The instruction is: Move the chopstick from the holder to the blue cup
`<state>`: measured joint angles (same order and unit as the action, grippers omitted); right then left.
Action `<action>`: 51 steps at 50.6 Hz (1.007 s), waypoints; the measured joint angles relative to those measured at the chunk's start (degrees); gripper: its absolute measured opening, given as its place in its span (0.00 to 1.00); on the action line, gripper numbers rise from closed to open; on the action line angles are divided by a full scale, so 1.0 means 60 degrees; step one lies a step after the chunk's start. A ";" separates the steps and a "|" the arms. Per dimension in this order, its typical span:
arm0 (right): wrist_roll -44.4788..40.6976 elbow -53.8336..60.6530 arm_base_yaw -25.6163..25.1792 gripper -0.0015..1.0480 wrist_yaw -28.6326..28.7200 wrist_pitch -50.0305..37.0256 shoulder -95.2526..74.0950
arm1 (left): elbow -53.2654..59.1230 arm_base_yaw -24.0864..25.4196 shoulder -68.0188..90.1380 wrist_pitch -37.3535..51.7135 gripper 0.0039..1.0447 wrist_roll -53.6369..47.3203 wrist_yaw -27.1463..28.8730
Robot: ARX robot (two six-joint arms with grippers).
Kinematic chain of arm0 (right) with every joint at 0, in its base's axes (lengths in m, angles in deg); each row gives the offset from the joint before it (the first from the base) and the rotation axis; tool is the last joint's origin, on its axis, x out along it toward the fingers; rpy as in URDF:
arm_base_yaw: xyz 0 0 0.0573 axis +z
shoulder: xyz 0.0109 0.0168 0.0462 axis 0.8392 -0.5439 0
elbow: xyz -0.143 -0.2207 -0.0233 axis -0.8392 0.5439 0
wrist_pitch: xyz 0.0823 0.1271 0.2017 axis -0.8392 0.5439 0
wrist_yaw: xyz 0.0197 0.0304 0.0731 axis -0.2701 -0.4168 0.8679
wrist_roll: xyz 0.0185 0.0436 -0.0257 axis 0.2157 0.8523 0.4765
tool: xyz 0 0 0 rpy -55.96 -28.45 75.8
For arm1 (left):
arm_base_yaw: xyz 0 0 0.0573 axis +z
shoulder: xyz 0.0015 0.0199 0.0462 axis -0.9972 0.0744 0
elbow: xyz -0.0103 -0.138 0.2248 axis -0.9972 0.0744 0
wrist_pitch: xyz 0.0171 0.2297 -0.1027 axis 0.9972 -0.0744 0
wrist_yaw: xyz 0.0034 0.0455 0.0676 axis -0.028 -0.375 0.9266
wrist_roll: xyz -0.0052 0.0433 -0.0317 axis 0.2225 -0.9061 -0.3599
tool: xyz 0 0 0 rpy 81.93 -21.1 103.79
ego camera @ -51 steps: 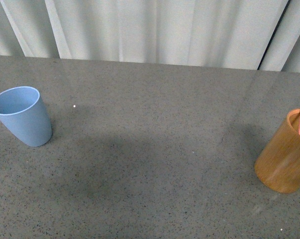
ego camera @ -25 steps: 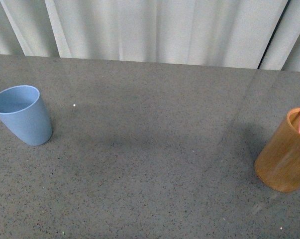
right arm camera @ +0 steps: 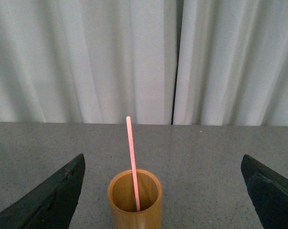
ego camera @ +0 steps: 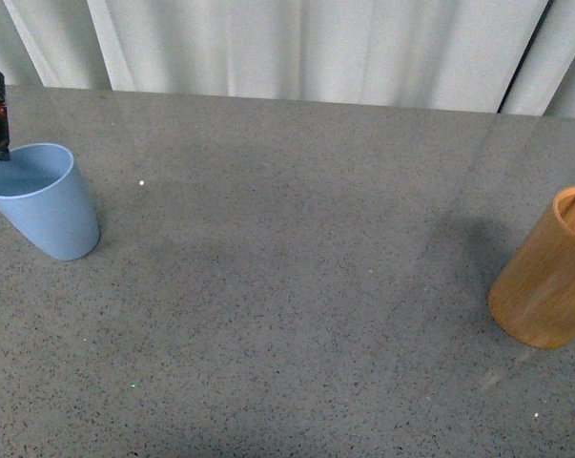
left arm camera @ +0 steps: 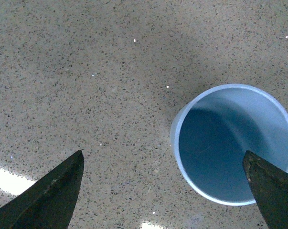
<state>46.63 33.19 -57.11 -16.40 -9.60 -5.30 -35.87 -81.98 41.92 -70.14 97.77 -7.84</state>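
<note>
- The pale pleated curtain (ego camera: 297, 48) hangs along the counter's far edge.
- The grey speckled counter (ego camera: 297, 286) carries both cups, which stand well apart at opposite sides.
- The holder (ego camera: 544, 286), an orange-brown wood-grain cylinder, stands upright at the counter's right side.
- The blue cup (ego camera: 44, 205) stands upright at the counter's left side, nearer the far edge than the holder is. The left wrist view looks straight down into it, and nothing shows inside.
- The left gripper (left arm camera: 163, 153) hangs over the blue cup with its fingers spread wide and nothing between them; one dark fingertip (left arm camera: 272, 188) overlaps the cup's rim in that view. In the front view a dark part of it shows just above the cup's rim at the far left; half a second ago no gripper showed there.
- The right gripper (right arm camera: 163, 157) is also spread wide and empty, facing the holder from a little way off, not touching it.
- The chopstick (right arm camera: 132, 162), salmon pink, stands in the holder as before, leaning slightly, with its upper half above the rim.
</note>
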 joint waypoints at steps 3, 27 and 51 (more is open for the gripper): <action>0.0000 0.0000 0.0000 0.90 0.0000 0.0000 0.0000 | -0.0109 -0.0044 0.0138 0.0004 0.94 0.0025 0.0025; 0.0000 0.0000 0.0000 0.90 0.0000 0.0000 0.0000 | -0.1541 -0.0113 0.2069 -0.0433 0.88 0.0313 0.1045; 0.0000 0.0000 0.0000 0.90 0.0000 0.0000 0.0000 | -0.1606 -0.0612 0.2277 -0.1432 0.07 0.0189 0.0011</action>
<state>46.63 33.19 -57.11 -16.40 -9.60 -5.30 -45.51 -85.65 55.58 -78.73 98.91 -7.78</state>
